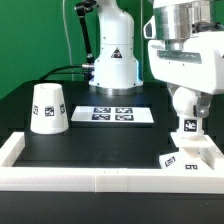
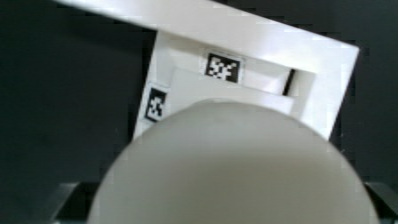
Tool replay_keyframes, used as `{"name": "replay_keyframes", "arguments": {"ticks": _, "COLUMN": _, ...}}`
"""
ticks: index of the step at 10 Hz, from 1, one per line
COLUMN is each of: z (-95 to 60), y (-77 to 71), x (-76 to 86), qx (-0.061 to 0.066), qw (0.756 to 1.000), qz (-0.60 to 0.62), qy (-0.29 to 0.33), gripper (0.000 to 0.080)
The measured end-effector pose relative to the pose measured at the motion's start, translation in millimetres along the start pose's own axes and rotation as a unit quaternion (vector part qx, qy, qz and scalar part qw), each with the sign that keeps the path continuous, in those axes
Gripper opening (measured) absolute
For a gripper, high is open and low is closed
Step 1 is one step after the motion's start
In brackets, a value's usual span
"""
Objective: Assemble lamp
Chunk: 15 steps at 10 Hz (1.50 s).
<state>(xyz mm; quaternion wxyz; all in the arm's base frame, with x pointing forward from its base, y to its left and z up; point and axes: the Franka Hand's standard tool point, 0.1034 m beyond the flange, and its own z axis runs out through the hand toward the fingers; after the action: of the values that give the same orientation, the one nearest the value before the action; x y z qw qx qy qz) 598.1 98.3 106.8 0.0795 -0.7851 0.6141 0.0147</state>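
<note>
A black table (image 1: pixel 90 140) with a low white wall (image 1: pixel 90 178) along its near edge is filling the scene, and a green backdrop is hanging behind it. The marker board (image 1: pixel 120 114) is lying flat near the middle of the table, in front of the arm's pedestal (image 1: pixel 115 60). The cone-shaped shade (image 1: pixel 46 108) is standing upright with its narrow end up, well apart from everything else, toward the exterior view's left. At the exterior view's right the gripper (image 1: pixel 186 108) is pointing down with its fingers pressed against the bulb (image 1: pixel 188 122), pinching it, and one black tag on the bulb is facing the camera. The square base (image 1: pixel 192 156) is lying flat directly beneath, tucked into the corner of the wall, with two tags showing on its near side. The bulb is sitting in the base's socket. In the wrist view the bulb's rounded body (image 2: pixel 222 165) is looming large and blurred in the foreground, and the base (image 2: pixel 267 80) is showing beyond it against the dark tabletop.
</note>
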Motion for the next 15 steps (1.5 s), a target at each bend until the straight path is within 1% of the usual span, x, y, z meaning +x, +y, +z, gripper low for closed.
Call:
{"name": "replay_keyframes", "arguments": {"ticks": 1, "z": 0.1, "y": 0.1, "x": -0.3, "qx": 0.0, "qw": 1.0, "qz": -0.017, "qy": 0.0, "gripper": 0.0577}}
{"name": "replay_keyframes", "arguments": {"ticks": 2, "z": 0.1, "y": 0.0, "x": -0.6, "qx": 0.0, "qw": 0.999, "qz": -0.037, "qy": 0.0, "gripper": 0.0675}}
{"name": "replay_keyframes", "arguments": {"ticks": 3, "z": -0.2, "y": -0.3, "x": -1.8, "qx": 0.0, "qw": 0.998, "qz": -0.062, "qy": 0.0, "gripper": 0.0695}}
{"name": "replay_keyframes", "arguments": {"ticks": 4, "z": -0.3, "y": -0.4, "x": -3.2, "qx": -0.001, "qw": 0.992, "qz": -0.125, "qy": 0.002, "gripper": 0.0695}}
{"name": "replay_keyframes", "arguments": {"ticks": 5, "z": -0.4, "y": -0.6, "x": -4.2, "qx": -0.001, "qw": 0.981, "qz": -0.196, "qy": 0.003, "gripper": 0.0698}}
{"name": "replay_keyframes", "arguments": {"ticks": 7, "z": -1.0, "y": -1.3, "x": -6.1, "qx": -0.001, "qw": 0.949, "qz": -0.316, "qy": 0.003, "gripper": 0.0699}}
{"name": "replay_keyframes", "arguments": {"ticks": 9, "z": -0.3, "y": -0.4, "x": -6.5, "qx": -0.002, "qw": 0.915, "qz": -0.403, "qy": 0.002, "gripper": 0.0699}}
{"name": "replay_keyframes", "arguments": {"ticks": 11, "z": 0.2, "y": -0.1, "x": -6.3, "qx": -0.003, "qw": 0.895, "qz": -0.447, "qy": 0.002, "gripper": 0.0699}}
{"name": "replay_keyframes", "arguments": {"ticks": 14, "z": 0.5, "y": 0.2, "x": -5.2, "qx": -0.004, "qw": 0.838, "qz": -0.545, "qy": 0.001, "gripper": 0.0699}}
{"name": "replay_keyframes", "arguments": {"ticks": 15, "z": 0.6, "y": 0.5, "x": -5.0, "qx": -0.011, "qw": 0.788, "qz": -0.615, "qy": 0.012, "gripper": 0.0699}}
